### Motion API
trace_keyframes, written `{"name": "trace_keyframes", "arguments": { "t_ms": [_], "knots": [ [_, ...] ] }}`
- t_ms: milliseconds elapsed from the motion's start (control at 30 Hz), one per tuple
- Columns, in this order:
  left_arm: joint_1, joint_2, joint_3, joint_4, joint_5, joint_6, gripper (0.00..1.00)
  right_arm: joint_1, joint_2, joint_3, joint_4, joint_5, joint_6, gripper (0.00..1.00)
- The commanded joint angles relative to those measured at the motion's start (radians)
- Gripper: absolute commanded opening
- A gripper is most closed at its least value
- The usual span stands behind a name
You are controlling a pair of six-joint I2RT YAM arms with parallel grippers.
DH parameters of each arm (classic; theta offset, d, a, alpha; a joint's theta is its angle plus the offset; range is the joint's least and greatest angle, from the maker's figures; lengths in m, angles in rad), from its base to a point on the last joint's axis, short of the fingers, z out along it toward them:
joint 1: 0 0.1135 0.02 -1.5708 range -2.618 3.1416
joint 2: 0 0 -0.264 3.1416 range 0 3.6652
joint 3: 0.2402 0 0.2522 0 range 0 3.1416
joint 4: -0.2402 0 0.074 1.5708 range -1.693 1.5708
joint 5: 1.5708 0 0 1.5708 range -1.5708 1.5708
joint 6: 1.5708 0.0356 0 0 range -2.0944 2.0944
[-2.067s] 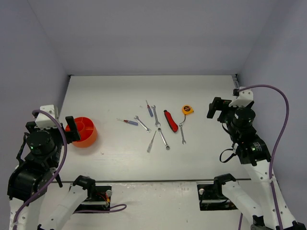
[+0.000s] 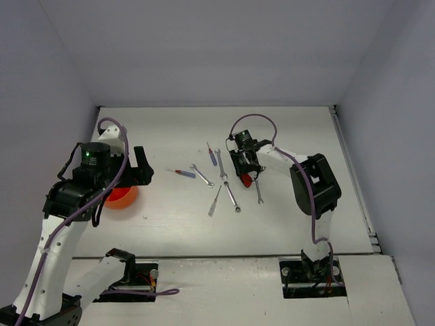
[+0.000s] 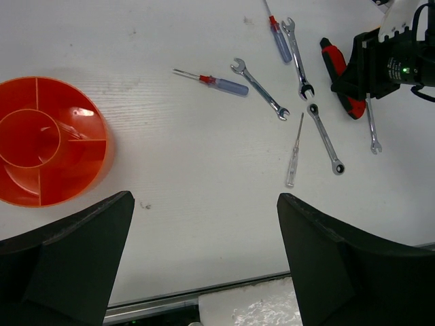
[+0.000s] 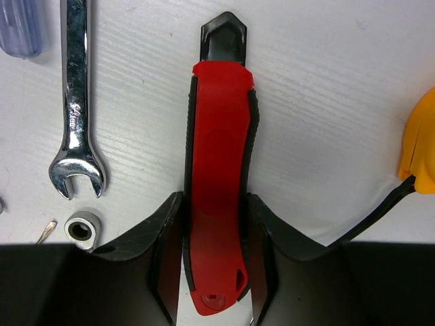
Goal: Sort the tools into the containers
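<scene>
The utility knife (image 4: 217, 170) has a red handle edged in black, a black pointed tip at one end and a rounded red butt at the other. It lies flat on the white table (image 3: 190, 176), right of centre in the spread of tools. A silver open-end wrench (image 4: 75, 102) lies just to its left and the yellow tape measure (image 4: 420, 136) just to its right.

The right end effector (image 4: 215, 204) is narrowed around the knife. Its black fingers (image 4: 166, 231) sit against both long sides of the handle toward the butt end. The left end effector (image 3: 204, 198) hangs above the near-left part of the table with its jaws spread wide, holding and touching nothing.

The round orange-red tub (image 3: 102, 129) stands at the left, well apart from the tools. It has a central round cell ringed by divided outer compartments, and no tool shows in it.

On the table there are four silver wrenches, one partly hidden behind the right arm. There are two blue-and-red-handled screwdrivers (image 3: 217, 83) and one thin clear-handled screwdriver (image 3: 293, 151). There is one utility knife, one tape measure and one tub.
</scene>
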Motion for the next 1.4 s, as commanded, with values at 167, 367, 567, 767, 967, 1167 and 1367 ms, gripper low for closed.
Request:
{"name": "trace_keyframes", "arguments": {
  "t_ms": [167, 367, 567, 767, 967, 1167, 1367],
  "knots": [
    [-0.002, 0.061, 0.067, 0.045, 0.140, -0.148, 0.84, 0.054, -0.167, 0.036, -0.010, 0.033, -0.066, 0.00],
    [-0.003, 0.119, 0.117, 0.135, 0.288, -0.279, 0.84, 0.148, -0.385, 0.044, 0.006, 0.009, -0.134, 0.00],
    [-0.036, 0.144, 0.118, 0.361, 0.368, -0.413, 0.84, 0.239, -0.553, 0.070, 0.022, -0.080, -0.157, 0.00],
    [-0.102, 0.221, 0.174, 0.449, 0.389, -0.459, 0.84, 0.326, -0.638, 0.098, 0.042, -0.160, -0.143, 0.00],
    [-0.146, 0.261, 0.205, 0.448, 0.400, -0.464, 0.84, 0.390, -0.675, 0.099, 0.050, -0.166, -0.132, 0.00],
    [-0.151, 0.266, 0.186, 0.427, 0.427, -0.454, 0.76, 0.439, -0.692, 0.091, 0.052, -0.147, -0.126, 0.00],
    [-0.151, 0.282, 0.178, 0.371, 0.476, -0.439, 0.69, 0.463, -0.707, 0.068, 0.054, -0.124, -0.127, 0.00]
  ]
}}
